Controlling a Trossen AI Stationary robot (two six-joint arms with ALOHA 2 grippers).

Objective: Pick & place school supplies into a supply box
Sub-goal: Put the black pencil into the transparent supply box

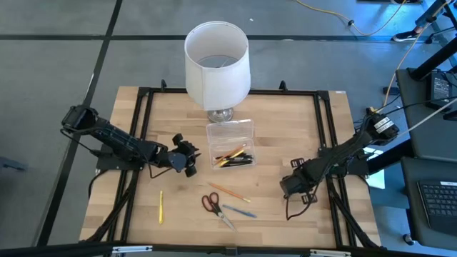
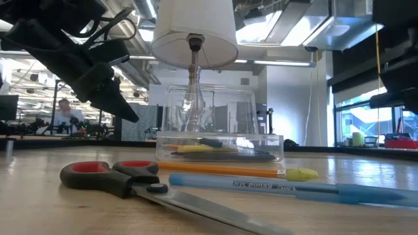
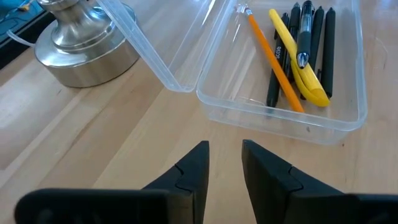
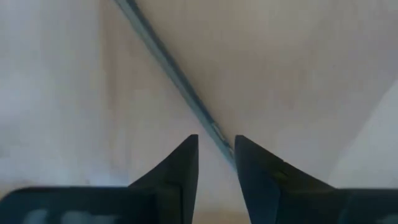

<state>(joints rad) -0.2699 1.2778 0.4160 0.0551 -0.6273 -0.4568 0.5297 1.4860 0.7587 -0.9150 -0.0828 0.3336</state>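
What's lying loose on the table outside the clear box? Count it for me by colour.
red-and-black scissors: 1
orange pencil: 1
blue pen: 1
yellow writing stick: 1
dark grey-green writing stick: 1
Total: 5

Low across the desk [image 2: 39, 196], supplies lying in front of my raised arm.

Nearest me lie the scissors [image 2: 117, 179] with red-lined dark handles; just behind them an orange pencil [image 2: 222, 170] and a blue pen [image 2: 294, 189] rest flat. Farther back sits the clear supply box [image 2: 219, 145], lid up, holding a yellow pen and dark ones. A white lamp [image 2: 194, 32] stands behind it. My left gripper [image 2: 108, 91] hangs above the desk, fingers pointing down toward the box.
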